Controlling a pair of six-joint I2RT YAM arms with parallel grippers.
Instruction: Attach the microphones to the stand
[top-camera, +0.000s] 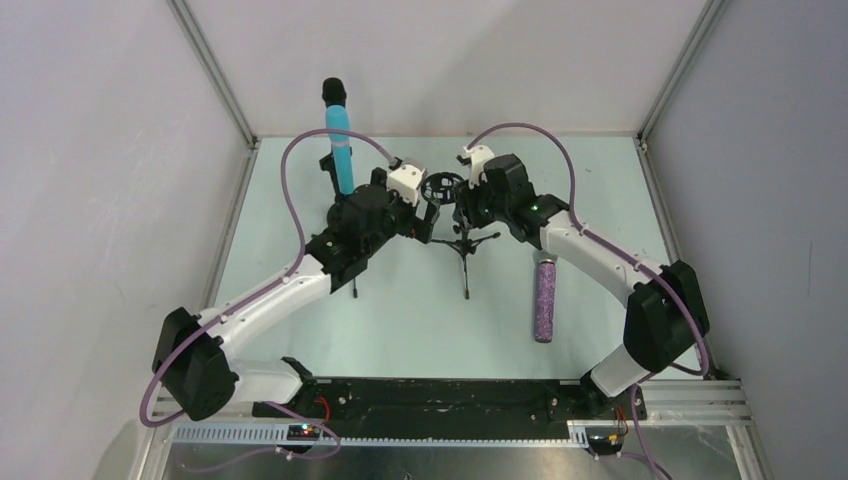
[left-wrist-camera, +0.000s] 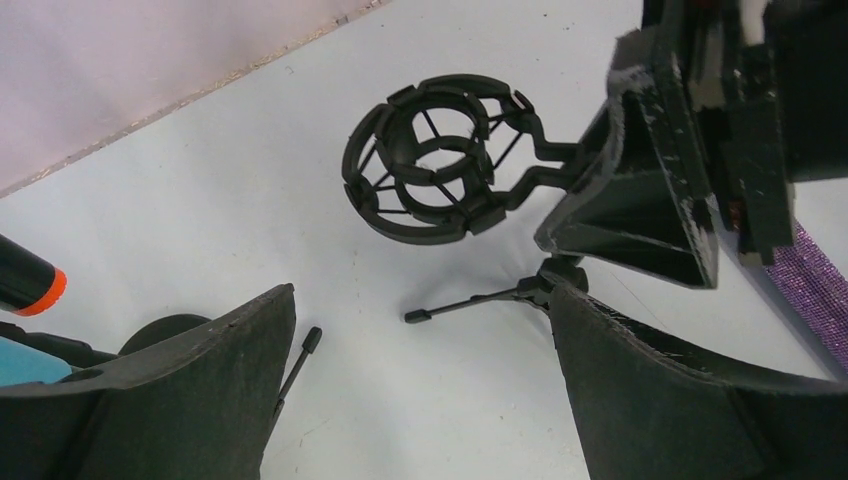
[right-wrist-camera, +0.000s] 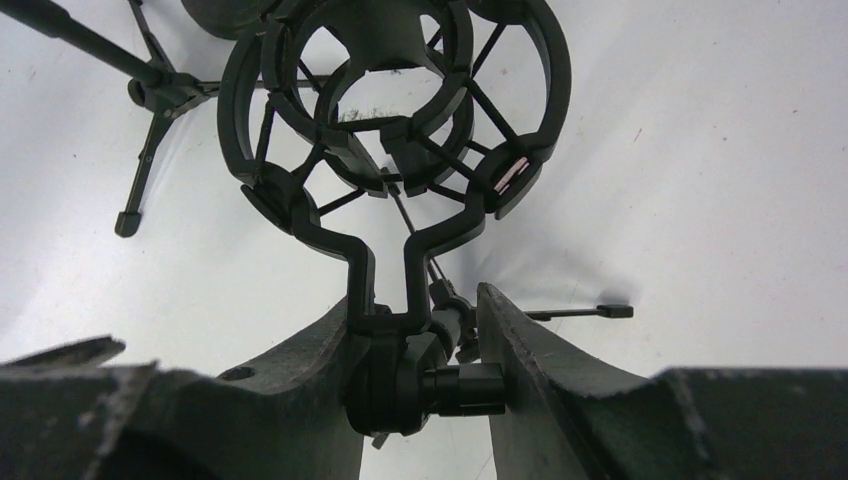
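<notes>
The black stand (top-camera: 463, 243) is a small tripod with a ring-shaped shock mount (top-camera: 444, 187) on top, and the ring is empty (left-wrist-camera: 430, 160). My right gripper (top-camera: 465, 210) is shut on the stand's swivel joint (right-wrist-camera: 425, 385) just below the ring (right-wrist-camera: 400, 100). My left gripper (top-camera: 427, 218) hangs open on the stand's left side, nothing between its fingers (left-wrist-camera: 200, 390). The cyan-blue microphone (top-camera: 341, 150) stands upright behind the left arm, its foot hidden. The glittery purple microphone (top-camera: 545, 298) lies on the table. A black cylinder's orange-red end (left-wrist-camera: 45, 290) shows at the edge of the left wrist view.
A second tripod's leg (top-camera: 354, 288) pokes out from under the left arm, and its legs (right-wrist-camera: 150, 90) show in the right wrist view. Walls close in the pale green table (top-camera: 420, 320) at the back and on both sides.
</notes>
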